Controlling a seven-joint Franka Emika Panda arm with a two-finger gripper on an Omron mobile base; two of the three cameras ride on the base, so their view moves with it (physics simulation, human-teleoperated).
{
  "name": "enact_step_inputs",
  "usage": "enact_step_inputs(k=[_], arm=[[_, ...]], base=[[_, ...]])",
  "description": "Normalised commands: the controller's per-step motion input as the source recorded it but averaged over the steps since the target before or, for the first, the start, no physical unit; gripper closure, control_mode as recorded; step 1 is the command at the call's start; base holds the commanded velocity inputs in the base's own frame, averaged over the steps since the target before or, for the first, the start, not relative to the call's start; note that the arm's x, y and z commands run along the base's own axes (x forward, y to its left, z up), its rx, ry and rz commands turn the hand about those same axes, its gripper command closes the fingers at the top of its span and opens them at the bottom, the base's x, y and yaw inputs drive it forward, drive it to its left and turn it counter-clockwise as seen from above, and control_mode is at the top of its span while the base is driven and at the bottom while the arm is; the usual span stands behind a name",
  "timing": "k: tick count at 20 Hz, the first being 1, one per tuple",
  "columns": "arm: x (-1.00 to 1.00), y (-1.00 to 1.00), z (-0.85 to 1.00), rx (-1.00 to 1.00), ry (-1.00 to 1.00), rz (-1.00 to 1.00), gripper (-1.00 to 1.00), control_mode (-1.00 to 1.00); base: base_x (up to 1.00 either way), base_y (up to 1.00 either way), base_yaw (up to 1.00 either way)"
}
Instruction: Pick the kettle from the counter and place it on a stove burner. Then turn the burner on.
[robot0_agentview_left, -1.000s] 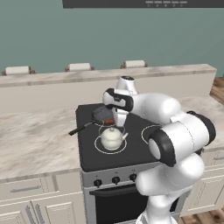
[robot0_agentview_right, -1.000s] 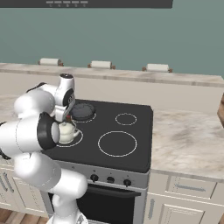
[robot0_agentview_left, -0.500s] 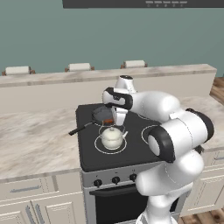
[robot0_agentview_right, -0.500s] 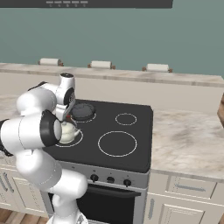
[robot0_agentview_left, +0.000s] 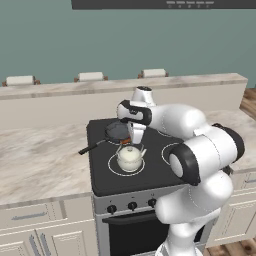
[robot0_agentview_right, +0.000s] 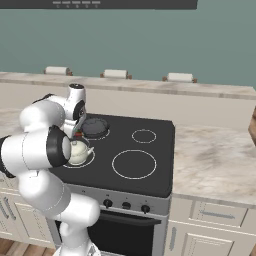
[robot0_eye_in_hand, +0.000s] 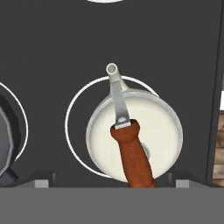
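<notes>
You have one squat cream-white kettle with a reddish-brown wooden handle (robot0_eye_in_hand: 134, 141) sitting on the middle-sized white burner ring (robot0_eye_in_hand: 72, 109) and one black frying pan (robot0_agentview_left: 116, 131) behind it. The gripper (robot0_eye_in_hand: 111, 183) hangs straight above, fingers seemingly spread, released.

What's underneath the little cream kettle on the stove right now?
The small cream-white kettle with the reddish-brown wooden handle sits on the black glass cooktop, on a thin white burner ring. Its body covers the ring's centre, so that part cannot be seen.
</notes>
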Motion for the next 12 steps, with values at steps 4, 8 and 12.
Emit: enact_step_inputs(k=[4,8,12], arm=[[0.00,0.00,0.00,0.00,0.00,0.00,-1.00,-1.00],[-0.11,0.00,0.10,0.00,-0.03,0.00,-1.00,-1.00],[-0.23,0.00,0.35,0.00,-0.11,0.00,-1.00,-1.00]], base=[[0.00,0.00,0.00],[0.00,0.00,0.00],[0.00,0.00,0.00]])
